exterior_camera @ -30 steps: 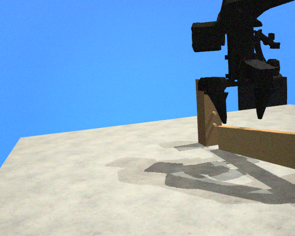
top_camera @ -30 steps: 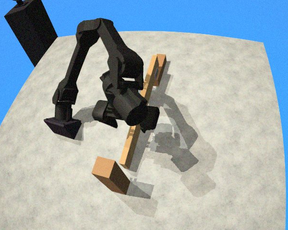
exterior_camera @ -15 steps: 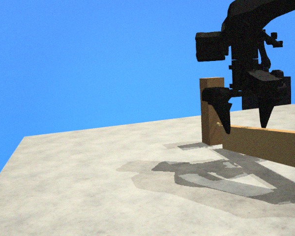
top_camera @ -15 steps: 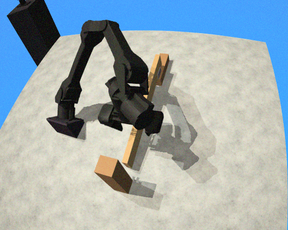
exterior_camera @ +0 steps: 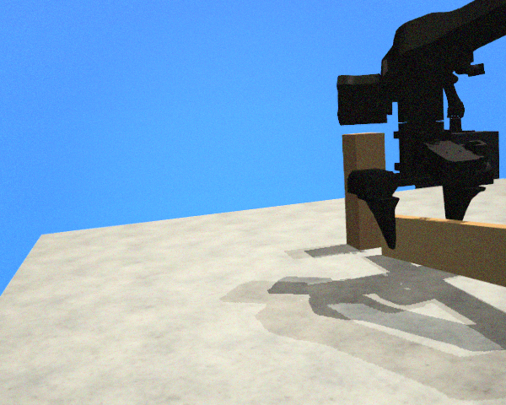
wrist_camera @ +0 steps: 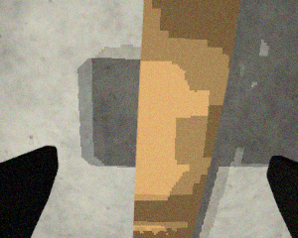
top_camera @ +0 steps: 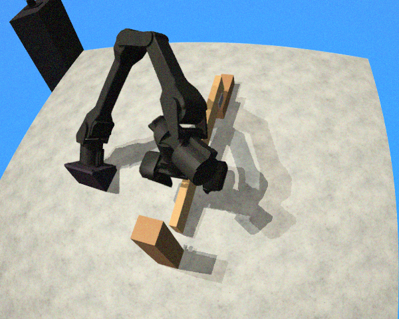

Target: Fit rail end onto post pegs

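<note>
The bed rail [top_camera: 183, 206] [exterior_camera: 458, 248] [wrist_camera: 161, 129] is a long, straight, square-edged bar of pale orange-tan wood, lighter on its top and browner on its side, with patches of shadow across it. It lies on the table [top_camera: 296, 268] [exterior_camera: 114, 340] [wrist_camera: 30, 99], its near end just beside the wooden post [top_camera: 147, 230] [exterior_camera: 368, 150] but apart from it, its far end alongside the low footboard block [top_camera: 228, 82]. There is one rail, one upright post, one low block and two black arms [top_camera: 105, 89] [exterior_camera: 440, 35]; the post's pegs are hidden, so they cannot be counted. The gripper [top_camera: 189, 189] [exterior_camera: 423, 235] [wrist_camera: 167, 163] points down over the rail, its two fingers spread wide apart, one on either side, with nothing clamped between them. In the wrist view, pale tabletop and shadow separate both fingertips from the rail's edges. A narrow gap parts rail and post in the top view. The table's left edge lies well away from the post in the exterior view, and its right edge lies well away from the rail in the top view.
</note>
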Controlling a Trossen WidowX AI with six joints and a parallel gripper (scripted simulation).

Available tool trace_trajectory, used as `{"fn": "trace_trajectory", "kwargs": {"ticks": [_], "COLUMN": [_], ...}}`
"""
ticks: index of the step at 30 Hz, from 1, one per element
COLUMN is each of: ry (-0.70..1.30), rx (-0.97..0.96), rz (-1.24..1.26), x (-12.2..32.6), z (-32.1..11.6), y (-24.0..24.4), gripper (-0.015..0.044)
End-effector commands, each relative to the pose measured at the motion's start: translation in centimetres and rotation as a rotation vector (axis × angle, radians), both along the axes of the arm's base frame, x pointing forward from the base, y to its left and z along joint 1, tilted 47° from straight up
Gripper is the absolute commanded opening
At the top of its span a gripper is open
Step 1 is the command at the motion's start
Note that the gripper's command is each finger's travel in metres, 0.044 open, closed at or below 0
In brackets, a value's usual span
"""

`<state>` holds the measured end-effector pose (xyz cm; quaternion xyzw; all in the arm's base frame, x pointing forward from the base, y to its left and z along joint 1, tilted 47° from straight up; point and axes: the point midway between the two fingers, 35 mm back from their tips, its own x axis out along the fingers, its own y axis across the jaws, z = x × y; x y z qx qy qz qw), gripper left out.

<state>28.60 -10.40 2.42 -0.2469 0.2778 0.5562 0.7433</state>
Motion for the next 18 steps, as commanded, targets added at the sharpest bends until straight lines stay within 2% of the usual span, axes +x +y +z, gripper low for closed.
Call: {"fn": "trace_trajectory", "kwargs": {"ticks": [1,7,18], "ry": [0.004,0.003,0.003], "rx": [0.008,0.009,0.009], "rz": [-0.001,-0.001,-0.001], "x": [0.05,0.15,0.15], "z": [-0.59,-1.07,-1.07], "y": [0.74,1.29,1.29], "gripper": [0.044,0.044,0.0151]}}
